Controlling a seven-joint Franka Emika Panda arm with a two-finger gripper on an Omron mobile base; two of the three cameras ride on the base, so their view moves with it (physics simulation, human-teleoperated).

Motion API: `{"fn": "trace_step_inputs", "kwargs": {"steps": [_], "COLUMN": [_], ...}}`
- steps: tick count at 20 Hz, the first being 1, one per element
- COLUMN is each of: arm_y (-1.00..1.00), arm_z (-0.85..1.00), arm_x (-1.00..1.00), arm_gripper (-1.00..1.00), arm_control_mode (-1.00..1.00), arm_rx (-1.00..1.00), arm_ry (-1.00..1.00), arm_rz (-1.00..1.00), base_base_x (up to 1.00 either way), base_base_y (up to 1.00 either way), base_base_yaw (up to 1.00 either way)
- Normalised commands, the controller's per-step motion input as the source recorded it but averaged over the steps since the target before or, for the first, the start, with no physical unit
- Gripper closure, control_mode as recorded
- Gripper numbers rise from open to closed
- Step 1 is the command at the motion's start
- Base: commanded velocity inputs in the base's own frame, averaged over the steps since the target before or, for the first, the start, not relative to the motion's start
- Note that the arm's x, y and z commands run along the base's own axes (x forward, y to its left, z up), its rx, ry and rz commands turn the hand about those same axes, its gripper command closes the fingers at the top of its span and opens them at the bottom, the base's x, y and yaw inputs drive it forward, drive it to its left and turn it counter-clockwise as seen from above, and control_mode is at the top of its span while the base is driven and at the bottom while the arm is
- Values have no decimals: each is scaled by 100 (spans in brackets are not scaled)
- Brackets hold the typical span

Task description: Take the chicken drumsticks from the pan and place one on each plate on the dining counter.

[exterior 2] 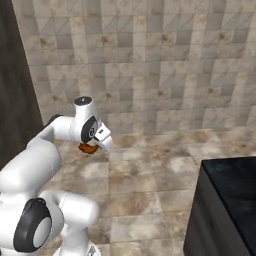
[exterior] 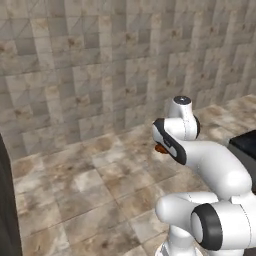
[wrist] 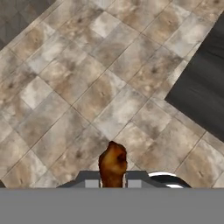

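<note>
Hand (wrist: 113,181) clamped tight on a darker reddish-brown chicken drumstick (wrist: 113,165), carried high above the tiled floor (wrist: 87,87) with the stone wall (exterior: 100,60) ahead; the orange-brown piece peeks out under the wrist in both base views. Corner of a black-topped surface (exterior 2: 230,185) sits off to the arm's right, its identity uncertain. Judged mid-transit: one drumstick lifted and not yet placed.

A tiled stone wall (exterior: 75,65) in grey and tan rises across the twelve o'clock side of the room. Mottled brown floor tiles (wrist: 87,87) spread beneath, and a tall dark panel (exterior 2: 15,80) stands at nine o'clock.
</note>
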Motion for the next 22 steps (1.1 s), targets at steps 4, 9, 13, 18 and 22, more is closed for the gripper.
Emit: {"fn": "trace_step_inputs", "kwargs": {"steps": [4,9,13,18,22], "arm_y": [0,0,0,0,0], "arm_z": [0,0,0,0,0], "arm_x": [0,0,0,0,0], "arm_gripper": [100,100,100,100,100], "arm_control_mode": [100,100,100,100,100], "arm_rx": [0,0,0,0,0], "arm_ry": [0,0,0,0,0], "arm_rz": [0,0,0,0,0], "base_base_x": [99,96,92,90,88], "base_base_y": [37,35,36,37,37], "base_base_yaw": [-31,-36,-43,-46,-48]}}
